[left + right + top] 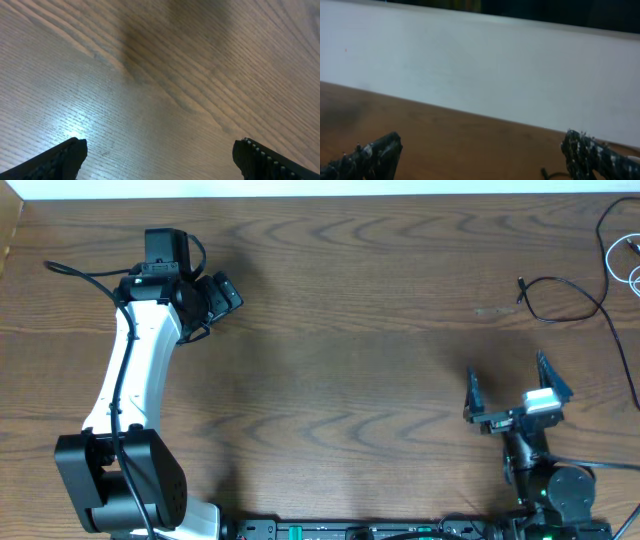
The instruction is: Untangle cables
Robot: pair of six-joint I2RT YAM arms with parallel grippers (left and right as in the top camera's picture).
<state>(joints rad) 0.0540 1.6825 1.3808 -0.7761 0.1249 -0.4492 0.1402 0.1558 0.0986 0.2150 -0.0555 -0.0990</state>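
The black cable lies at the far right of the table, looping from a plug near the middle right and trailing down the right edge. The white cable curls at the top right corner, partly cut off by the frame. My right gripper hovers open below the black cable, apart from it. In the right wrist view its fingers stand wide and a black cable end shows low between them. My left gripper is open at the far left, and the left wrist view shows only bare wood between its fingers.
The wooden table stretches between the two arms. A white wall or board rises behind the table's far edge. Thicker black wires run along the left arm.
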